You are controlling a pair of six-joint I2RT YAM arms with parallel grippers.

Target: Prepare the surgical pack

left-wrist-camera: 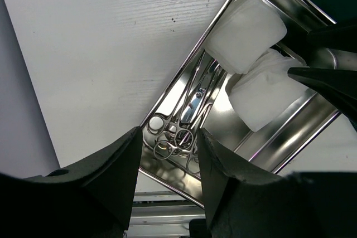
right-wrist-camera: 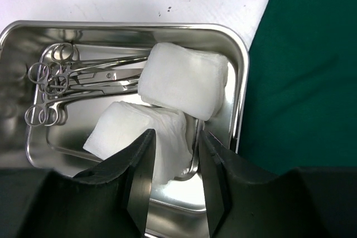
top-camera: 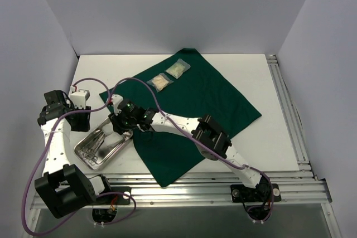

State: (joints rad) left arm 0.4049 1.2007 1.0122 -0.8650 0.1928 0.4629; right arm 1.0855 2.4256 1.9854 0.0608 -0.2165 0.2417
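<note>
Steel tray (right-wrist-camera: 111, 24), scissor tools (right-wrist-camera: 83, 76), 2 soft gauze pads (right-wrist-camera: 184, 79), L pincer (left-wrist-camera: 167, 137), R pincer (right-wrist-camera: 175, 137) part-open, empty

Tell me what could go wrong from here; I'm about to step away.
1. The lower gauze pad lies below the right arm's jaws; it may snag and lift out when they withdraw.
2. The upper gauze pad overlaps it, close to the steel tray's rim; a nudge might tip it onto the green drape.
3. The tray sits on the bare table near its front edge, so a bump could slide it off.
</note>
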